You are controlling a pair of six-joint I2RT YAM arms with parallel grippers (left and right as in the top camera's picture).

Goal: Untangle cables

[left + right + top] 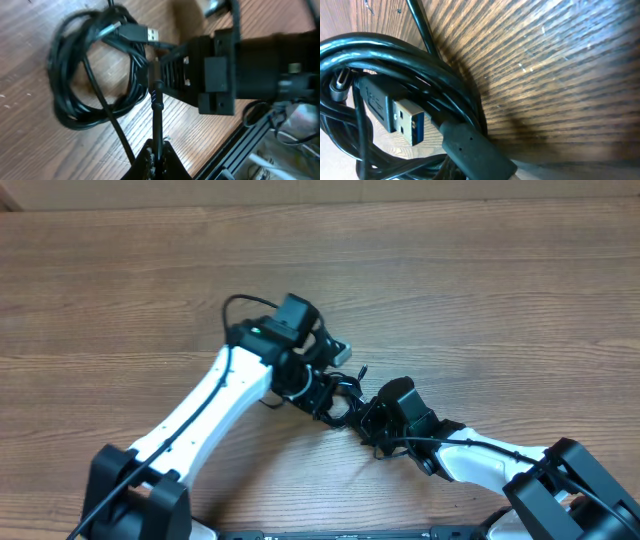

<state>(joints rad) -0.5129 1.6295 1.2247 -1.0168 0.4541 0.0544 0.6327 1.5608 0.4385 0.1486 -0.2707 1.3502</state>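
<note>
Overhead, the left gripper (320,385) and right gripper (362,418) meet at centre on the cables (340,396); the left wrist view shows its gripper pinching one cord at 6 o'clock, the coil at 10; the right wrist view shows its gripper clamped on the bundle beside a plug (405,120) at 8, where a straight pull could cinch the loops.

Left hand (325,392), right hand (368,418) closed, nearly touching

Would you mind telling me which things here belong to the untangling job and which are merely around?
Job: cables, coiled together; left gripper, shut on one cord; right gripper, shut at the coil.
Merely there: arms' thicker wiring; wooden table.
</note>
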